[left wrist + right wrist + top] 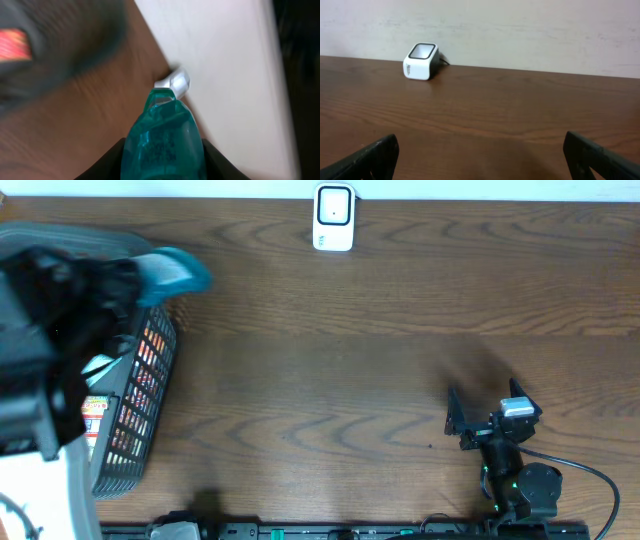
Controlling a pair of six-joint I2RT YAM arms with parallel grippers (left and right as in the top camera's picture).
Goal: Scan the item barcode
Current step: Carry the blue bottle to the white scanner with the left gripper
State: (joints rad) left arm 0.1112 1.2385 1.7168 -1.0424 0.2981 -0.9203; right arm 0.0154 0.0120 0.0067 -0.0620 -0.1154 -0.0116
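Note:
My left gripper [145, 278] is shut on a translucent teal bottle [178, 272], held in the air over the basket's far end at the table's left. In the left wrist view the bottle [162, 142] fills the space between the dark fingers [107, 162], and I can see no barcode on it. The white barcode scanner [333, 218] stands at the table's far edge; it shows small past the bottle's tip [176, 82] and at the back left in the right wrist view [421, 61]. My right gripper [485, 408] rests open and empty near the front right [480, 150].
A dark plastic basket [140, 405] with several packaged items stands at the left edge, under my left arm. A black cable [590, 475] loops from the right arm's base. A pale wall [520, 30] runs behind the scanner.

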